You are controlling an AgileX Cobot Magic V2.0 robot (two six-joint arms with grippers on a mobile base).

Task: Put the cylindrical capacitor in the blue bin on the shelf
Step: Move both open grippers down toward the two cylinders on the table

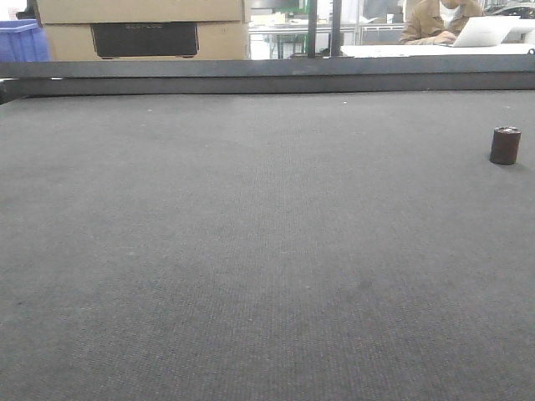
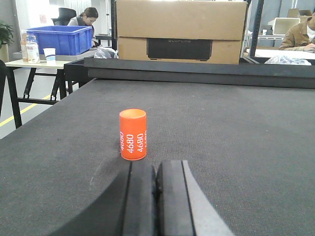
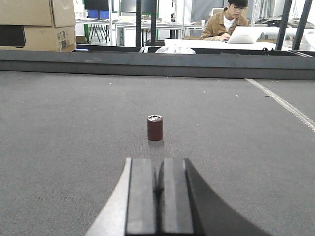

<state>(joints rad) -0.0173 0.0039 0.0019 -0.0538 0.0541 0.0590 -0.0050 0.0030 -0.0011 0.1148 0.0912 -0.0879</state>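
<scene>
An orange can (image 2: 133,134) stands up on the grey mat (image 2: 236,137), near the left gripper (image 2: 156,172), whose jaws are pressed together. Far off sit a brown box (image 2: 180,30) and, left, a blue crate (image 2: 60,39).

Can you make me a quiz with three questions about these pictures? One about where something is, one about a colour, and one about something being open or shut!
1. In the front view, where on the grey mat is the cylindrical capacitor?
A) far right B) far left C) centre
2. What colour is the cylinder marked 4680?
A) blue B) orange C) green
3. How is the right end effector?
A) shut, empty B) shut on the capacitor C) wide open

Answers:
1 A: it stands near the picture's right edge.
2 B: its body is bright orange.
3 A: its fingers meet, and the capacitor stands apart ahead of it.
</scene>
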